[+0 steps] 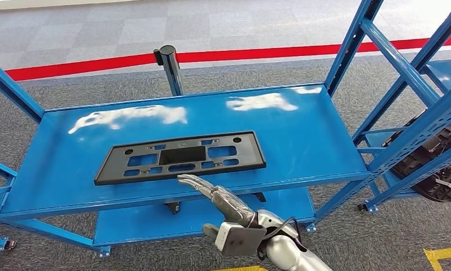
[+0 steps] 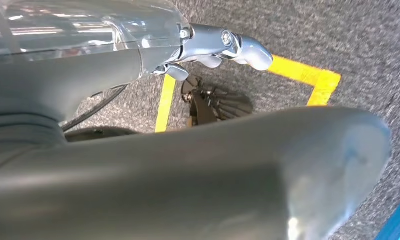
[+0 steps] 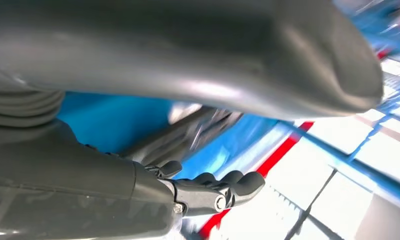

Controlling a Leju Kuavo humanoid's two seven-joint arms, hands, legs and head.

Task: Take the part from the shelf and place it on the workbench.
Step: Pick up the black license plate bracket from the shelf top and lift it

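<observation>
Head view: a flat black plastic part (image 1: pixel 180 158), a long frame with cut-outs, lies on the top surface of a blue metal shelf (image 1: pixel 302 130), toward its near edge and a little left of centre. The right hand (image 1: pixel 220 197) comes in from the near side with its fingers stretched out straight, tips just at the near edge of the part — whether they touch it I cannot tell. The hand holds nothing. To the right stands a blue shelf (image 1: pixel 415 73) with another dark part (image 1: pixel 437 164) leaning in its lower frame. A red line (image 1: pixel 268 53) runs across the far floor.

Left wrist view: the left hand (image 2: pixel 223 47) hangs over grey carpet and a yellow floor marking (image 2: pixel 308 75). Its fingers look curled in loosely with nothing in them, but most of the hand is hidden, so I cannot tell its state for sure.

Right wrist view: blurred. The right hand's dark fingers (image 3: pixel 223 187) are extended and apart over the blue surface, with nothing between them.

Judgement: the part rests on the shelf and the hand is empty — it looks to be approaching to grasp the part, and placing remains.
</observation>
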